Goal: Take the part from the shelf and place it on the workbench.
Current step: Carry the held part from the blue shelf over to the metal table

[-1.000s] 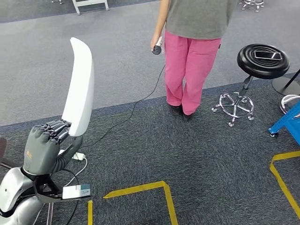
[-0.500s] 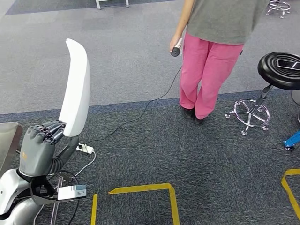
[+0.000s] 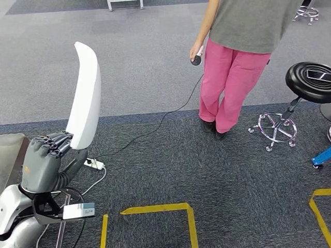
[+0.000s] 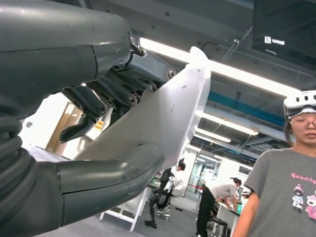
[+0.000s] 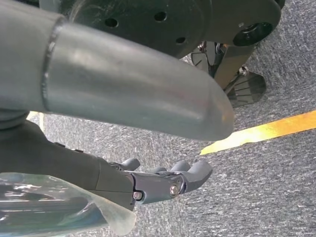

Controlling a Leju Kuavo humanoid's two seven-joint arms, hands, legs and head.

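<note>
At lower left of the head view, the left robot hand (image 3: 43, 164) grips the bottom end of the part (image 3: 85, 98), a long curved white panel. The panel stands nearly upright, leaning slightly, its free end above the hand and clear of the carpet. Fingers (image 3: 58, 142) wrap the lower edge, thumb underneath. A grey metal surface (image 3: 10, 155) shows at the left edge beside the hand. On the carpet: a white power strip (image 3: 93, 164) just beyond the hand, yellow floor tape (image 3: 164, 208) in the foreground, a black cable (image 3: 156, 126) running to a person (image 3: 234, 62) in pink trousers who holds a small dark controller (image 3: 196, 59). A black stool (image 3: 308, 82) stands at right.

Left wrist view: the left robot hand (image 4: 93, 123) is clamped on the part (image 4: 164, 118), dark fingers on one face, thick thumb on the other. The person (image 4: 287, 182) wears a headset. Ceiling lights (image 4: 242, 74) overhead.

Right wrist view: the right robot hand (image 5: 149, 182) hangs over grey carpet (image 5: 268, 177) with yellow floor tape (image 5: 260, 131) beyond it. Its fingers lie loosely extended, apart, with nothing between them.
</note>
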